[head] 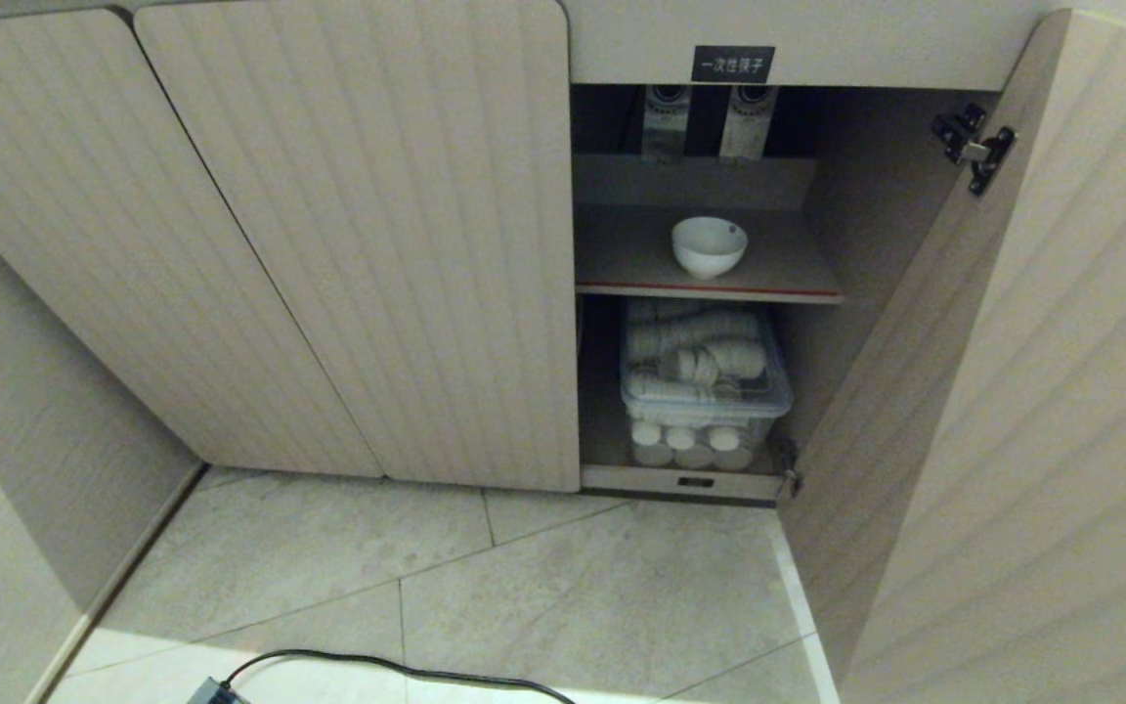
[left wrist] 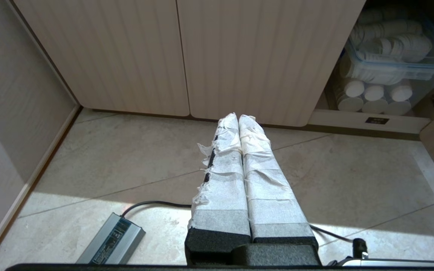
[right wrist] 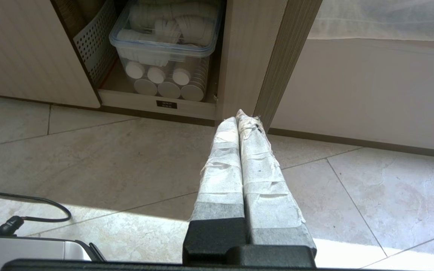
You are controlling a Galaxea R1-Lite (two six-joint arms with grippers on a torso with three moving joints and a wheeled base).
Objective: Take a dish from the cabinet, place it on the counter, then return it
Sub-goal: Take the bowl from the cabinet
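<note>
A white dish [head: 709, 245] is seen on the open cabinet's [head: 377, 244] shelf; left gripper [left wrist: 239, 119] and right gripper [right wrist: 239, 119] are clenched empty above the floor [head: 543, 587].

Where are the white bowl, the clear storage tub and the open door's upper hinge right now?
white bowl [head: 709, 245]: head view, on its outer wall, upper shelf.
clear storage tub [head: 710, 399]: head view, on its front rim, lower compartment.
upper hinge [head: 974, 147]: head view, on the metal body, inside the open right door.

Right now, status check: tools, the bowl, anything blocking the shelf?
Left tool and right tool shut, empty, low over floor. Bowl upright on upper cabinet shelf, untouched. Door open, nothing blocking.
</note>
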